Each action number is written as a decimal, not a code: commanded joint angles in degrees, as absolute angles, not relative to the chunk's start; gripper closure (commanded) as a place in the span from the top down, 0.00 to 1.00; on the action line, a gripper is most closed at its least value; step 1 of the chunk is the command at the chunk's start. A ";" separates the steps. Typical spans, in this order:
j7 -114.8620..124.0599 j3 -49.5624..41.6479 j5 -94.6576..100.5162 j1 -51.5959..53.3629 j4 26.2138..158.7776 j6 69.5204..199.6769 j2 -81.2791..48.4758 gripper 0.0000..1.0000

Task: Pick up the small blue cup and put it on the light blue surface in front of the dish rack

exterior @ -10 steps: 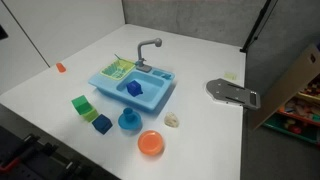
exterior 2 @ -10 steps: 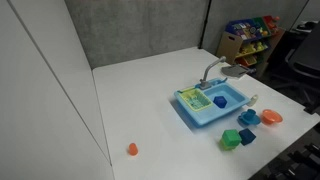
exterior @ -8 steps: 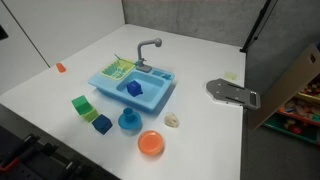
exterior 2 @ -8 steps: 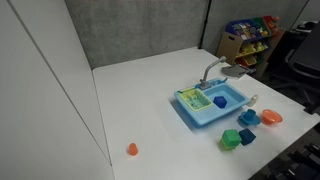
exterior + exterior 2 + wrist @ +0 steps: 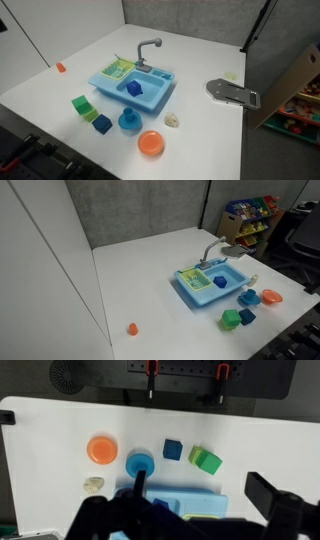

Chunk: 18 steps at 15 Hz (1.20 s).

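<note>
Spread wide above the toy sink (image 5: 160,98), the claw (image 5: 180,505) should drop straight onto the small blue cup, keeping clear of the sink's faucet (image 5: 150,45).

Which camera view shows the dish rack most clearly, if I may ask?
An exterior view shows the dish rack best, its yellow-green form clear beside the faucet. In the other exterior view the rack is clear too; the wrist view shows only its edge.
</note>
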<state>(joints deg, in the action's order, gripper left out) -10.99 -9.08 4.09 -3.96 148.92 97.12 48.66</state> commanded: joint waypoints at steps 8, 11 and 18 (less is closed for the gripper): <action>-11.28 -9.58 3.66 -3.46 130.30 89.24 35.81 1.00; -11.48 -9.69 2.89 -3.36 126.69 90.54 30.93 1.00; -11.32 -9.50 -1.56 -3.50 121.09 94.51 18.81 1.00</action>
